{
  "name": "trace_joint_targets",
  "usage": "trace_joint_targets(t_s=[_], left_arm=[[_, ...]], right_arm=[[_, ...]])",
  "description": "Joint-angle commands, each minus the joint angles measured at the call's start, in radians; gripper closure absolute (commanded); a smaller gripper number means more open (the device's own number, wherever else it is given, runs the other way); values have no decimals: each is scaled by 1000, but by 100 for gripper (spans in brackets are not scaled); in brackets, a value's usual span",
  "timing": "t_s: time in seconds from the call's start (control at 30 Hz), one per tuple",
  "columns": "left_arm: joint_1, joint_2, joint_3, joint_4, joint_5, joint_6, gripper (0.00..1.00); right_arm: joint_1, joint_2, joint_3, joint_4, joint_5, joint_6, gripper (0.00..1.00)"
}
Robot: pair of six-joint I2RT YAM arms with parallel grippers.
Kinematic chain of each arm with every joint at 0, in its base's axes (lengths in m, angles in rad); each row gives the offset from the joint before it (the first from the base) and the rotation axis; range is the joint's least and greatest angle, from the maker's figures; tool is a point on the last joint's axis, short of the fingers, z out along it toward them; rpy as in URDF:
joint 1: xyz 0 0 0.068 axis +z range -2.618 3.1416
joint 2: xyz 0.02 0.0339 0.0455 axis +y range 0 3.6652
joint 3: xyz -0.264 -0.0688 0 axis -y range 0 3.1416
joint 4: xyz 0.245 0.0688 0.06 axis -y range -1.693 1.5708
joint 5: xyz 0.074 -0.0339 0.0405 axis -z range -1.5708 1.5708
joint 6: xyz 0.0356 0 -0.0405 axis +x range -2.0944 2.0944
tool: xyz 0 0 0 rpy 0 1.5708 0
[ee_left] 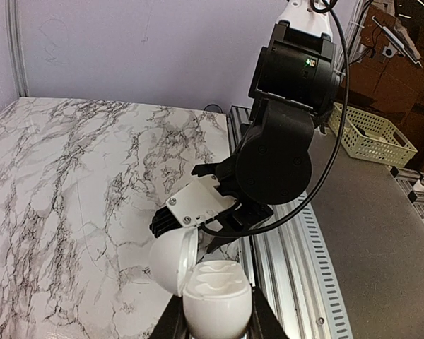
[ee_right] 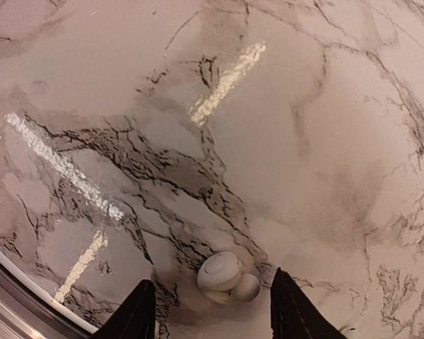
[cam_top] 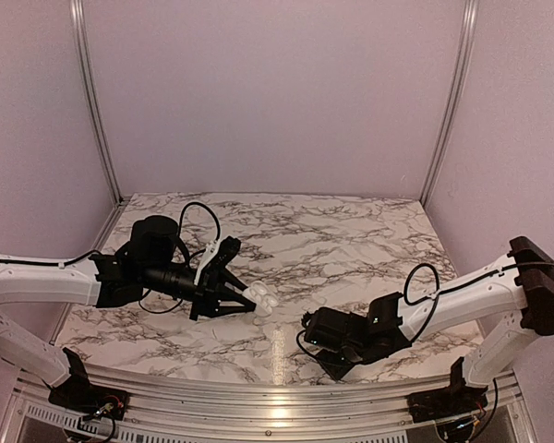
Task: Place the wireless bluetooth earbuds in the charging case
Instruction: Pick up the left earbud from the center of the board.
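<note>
No legible text, label, brand, number or sign in any view. Shell of charging case (ee_left: 215,300): plain white, no marking readable. Stacked cardboard boxes (ee_left: 403,42) far back in left wrist view: print, if any, too blurred to read.

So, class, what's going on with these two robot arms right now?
The left gripper is shut on the white charging case and holds it with the lid open. No earbud shows inside it. The right gripper hangs low over the marble table, with its jaws apart on either side of a small pale earbud lying there. It has not gripped the earbud yet, and no second earbud is in view.
</note>
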Motion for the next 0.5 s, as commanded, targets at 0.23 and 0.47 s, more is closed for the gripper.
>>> trace_joint_targets(t_s=[0.23, 0.47], left_arm=[[7, -16, -6, 28, 15, 4, 100], [12, -5, 0, 27, 19, 4, 100]], right_arm=[[-8, -31, 50, -24, 46, -50, 55], [-9, -107, 39, 5, -43, -80, 53]])
